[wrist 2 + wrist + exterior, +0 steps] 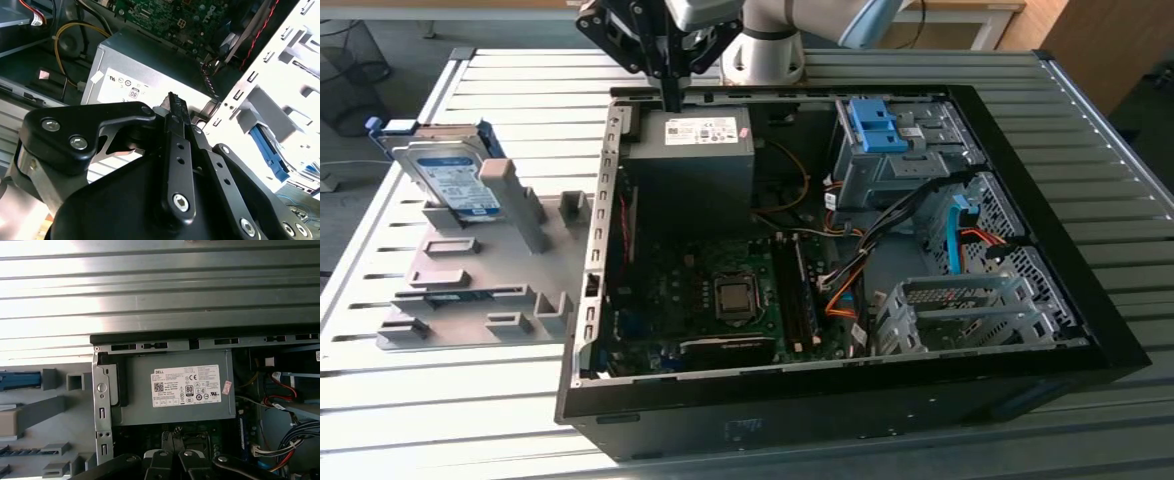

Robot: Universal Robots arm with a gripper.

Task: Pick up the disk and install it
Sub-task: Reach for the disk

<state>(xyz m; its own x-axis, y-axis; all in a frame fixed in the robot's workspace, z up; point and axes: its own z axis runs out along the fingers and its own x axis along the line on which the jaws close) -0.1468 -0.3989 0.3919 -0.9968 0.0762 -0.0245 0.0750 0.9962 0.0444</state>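
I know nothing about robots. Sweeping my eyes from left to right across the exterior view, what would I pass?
The disk propped in a grey stand → the grey power-supply box → the blue bracket on the metal bay → the black side wall of the computer case.

The disk (pixel 444 172) has its right edge partly hidden behind a grey fixture post (pixel 514 210); the arm (pixel 771 30) is cut off by the exterior view's top edge.
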